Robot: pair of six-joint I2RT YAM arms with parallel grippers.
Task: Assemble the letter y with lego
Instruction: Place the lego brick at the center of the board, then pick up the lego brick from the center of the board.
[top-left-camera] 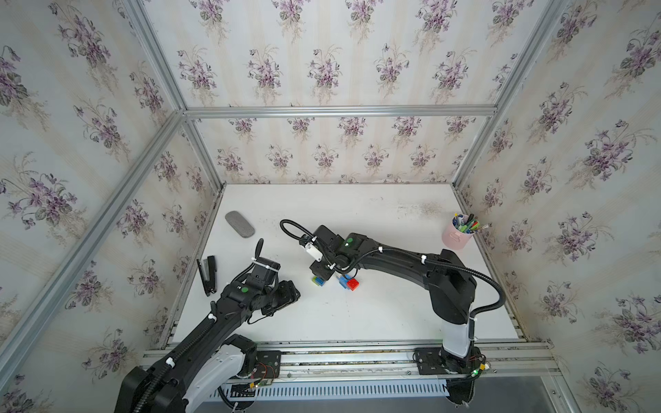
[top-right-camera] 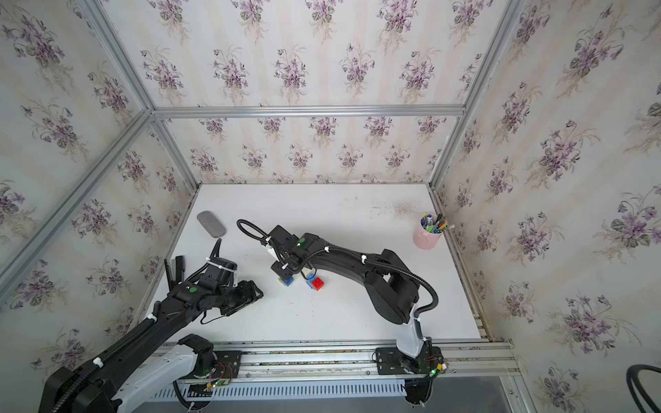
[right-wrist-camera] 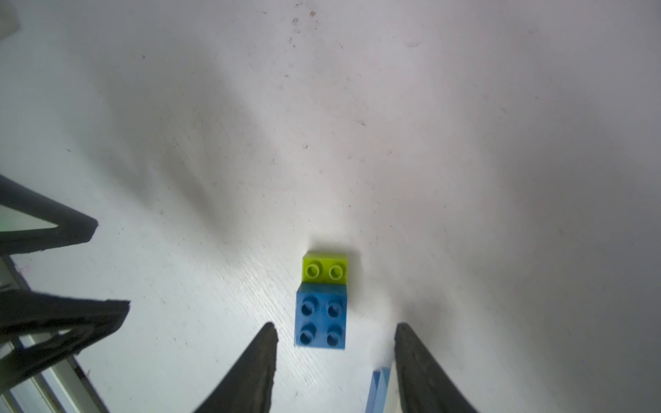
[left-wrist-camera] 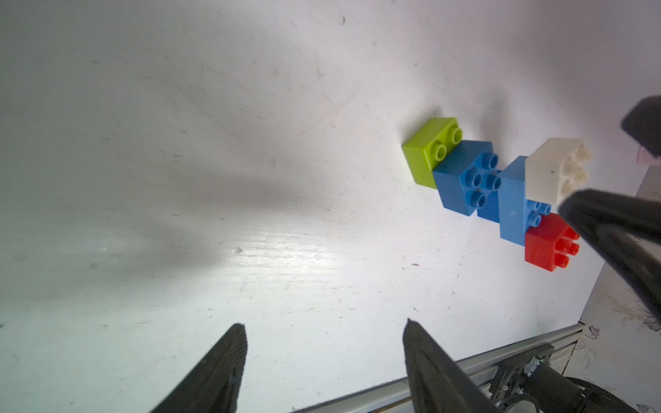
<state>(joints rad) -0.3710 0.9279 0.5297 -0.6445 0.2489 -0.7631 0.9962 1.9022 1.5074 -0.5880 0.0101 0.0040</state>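
The letter y [left-wrist-camera: 511, 200], glossy studded bricks, lies flat near the middle of the scuffed white table [top-left-camera: 357, 314], within floral-papered walls [top-left-camera: 322, 71]. The right gripper [right-wrist-camera: 335, 330] hangs over its blue stem, jaws apart, empty; the left gripper [left-wrist-camera: 324, 324] nearby gapes empty too.

Free: bench [top-left-camera: 357, 314] on the far side of the lego [left-wrist-camera: 461, 178] | Blocked: right pincer [right-wrist-camera: 335, 325] hangs over the lego; left pincer [left-wrist-camera: 324, 323] near it.

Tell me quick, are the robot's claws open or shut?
Left gripper: open, empty.
Right gripper: open, not gripping; the dark blue brick shows between its fingertips.
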